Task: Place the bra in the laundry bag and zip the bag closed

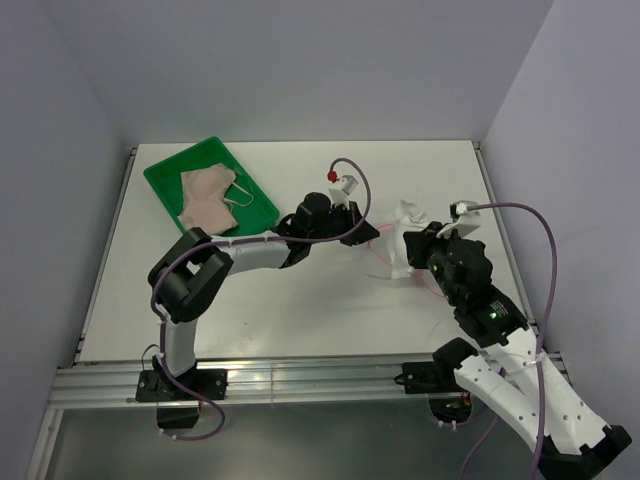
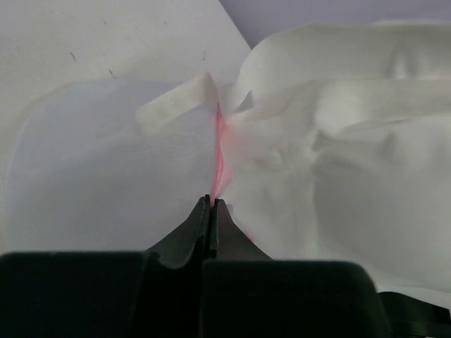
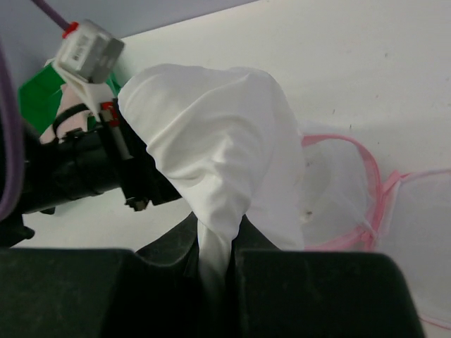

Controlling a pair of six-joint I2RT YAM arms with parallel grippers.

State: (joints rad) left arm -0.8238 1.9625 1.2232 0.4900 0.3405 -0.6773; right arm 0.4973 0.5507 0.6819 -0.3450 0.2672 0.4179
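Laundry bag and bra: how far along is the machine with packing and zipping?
Nothing looks finished: the peach bra lies in the green tray. In hand: the left claw is shut on the pink edging of the laundry bag, and the right claw grips bunched white fabric beside it, probably to open the bag. Left: putting the bra inside, then zipping.

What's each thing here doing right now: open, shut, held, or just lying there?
green tray: flat on the table.
peach bra: crumpled, lying in the green tray.
laundry bag: on the table, apparently unzipped.
white fabric: bunched up, part of the laundry bag.
left gripper: shut on the laundry bag's pink edge.
right gripper: shut on the white fabric.
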